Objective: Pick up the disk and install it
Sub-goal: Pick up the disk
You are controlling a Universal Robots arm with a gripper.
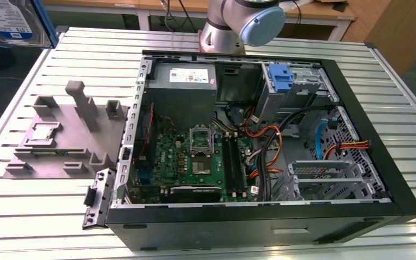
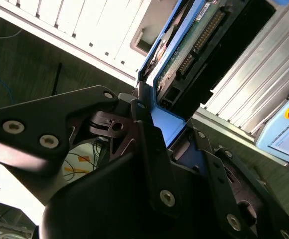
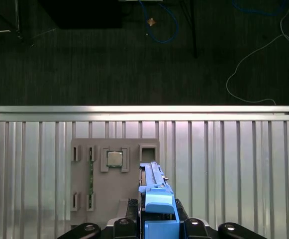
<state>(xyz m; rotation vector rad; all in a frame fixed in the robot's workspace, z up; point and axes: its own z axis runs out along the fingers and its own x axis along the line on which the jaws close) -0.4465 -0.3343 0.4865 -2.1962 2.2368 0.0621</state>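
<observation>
**Disk in claw, clear of the worktop, not in the case**

- Claw (image 2: 166,122): closed on the disk (image 2: 184,47). In the second wrist view the black fingers (image 2: 144,129) clamp the blue carrier from both sides. The drive's green circuit-board face and connector row show beyond the fingertips.
- In the first wrist view the disk (image 3: 154,191) is edge-on and sticks straight out of the claw (image 3: 156,230). Only the blue carrier edge is readable there.
- Behind it in that view is the grey fixture (image 3: 109,174) on the slatted aluminium worktop (image 3: 234,174). A CPU chip (image 3: 114,159) sits in one of the fixture's pockets.
- In the exterior view the disk (image 1: 9,21) is at the top corner on the exterior view's left. Silver body, white label with blue band and blue frame all show. It is raised off the worktop (image 1: 396,86) and well apart from the PC case (image 1: 266,227).
- The case lies on its side with the panel off. Motherboard (image 1: 193,157) and power supply (image 1: 182,76) are exposed.
- A bare blue bracket (image 1: 281,78) sits in the drive cage at the case's far side, near the arm base (image 1: 226,32).
- The fixture (image 1: 56,141) is just beside the case, on the exterior view's left.
</observation>
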